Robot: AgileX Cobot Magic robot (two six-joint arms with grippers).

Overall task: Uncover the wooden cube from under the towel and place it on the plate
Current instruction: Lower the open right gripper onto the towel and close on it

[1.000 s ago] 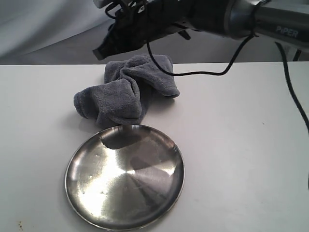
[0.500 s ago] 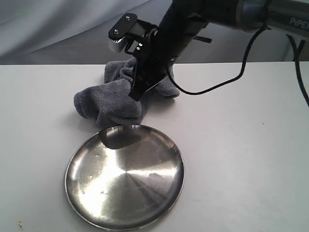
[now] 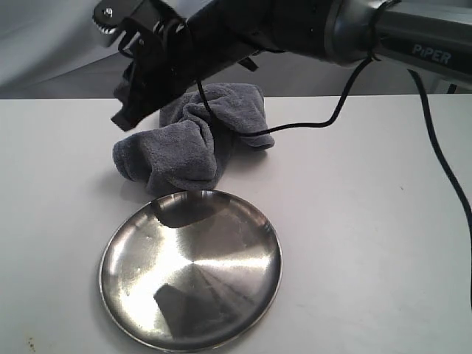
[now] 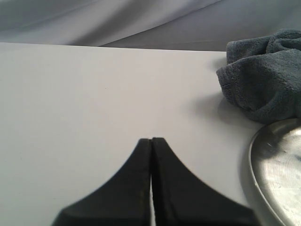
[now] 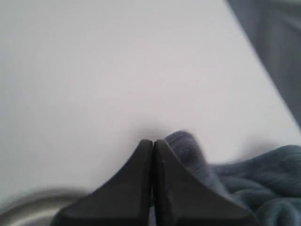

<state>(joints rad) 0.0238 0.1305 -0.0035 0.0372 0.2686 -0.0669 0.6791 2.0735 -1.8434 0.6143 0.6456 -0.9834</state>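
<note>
**Exterior view: right arm moves above the towel with nothing in its fingers, cube still hidden**

Half a second ago the right arm was tipped down, its fingers held above the middle of the heap. Now the right fingers (image 3: pixel 124 116) have swung across. They hang above the far left edge of the plush dark grey-blue towel (image 3: pixel 188 140), clear of the cloth.

The right wrist view shows those fingers (image 5: pixel 141 172) pressed flat together with nothing between them. A fold of towel (image 5: pixel 188 143) lies just beside their tips, not in them.

The towel is bunched in the same lump as a second ago, on the white worktop (image 3: pixel 369 221), with its near edge touching the rim of the round shiny stainless-steel plate (image 3: pixel 221 243). The plate is bare apart from dark reflections.

The pale wooden cube shows in no view. I judge it is still under the folds, since the lump has not shifted.

The left fingers (image 4: pixel 136 172) are also closed tight on nothing. They sit low over bare worktop, well to the side of the towel (image 4: pixel 263 80) and plate (image 4: pixel 277 165).

So the pass over the cloth took no hold and the uncovering is not yet done. To my eye the next try needs the fingers parted before they come down, pinching a fold near the hem so the cloth peels back.
</note>
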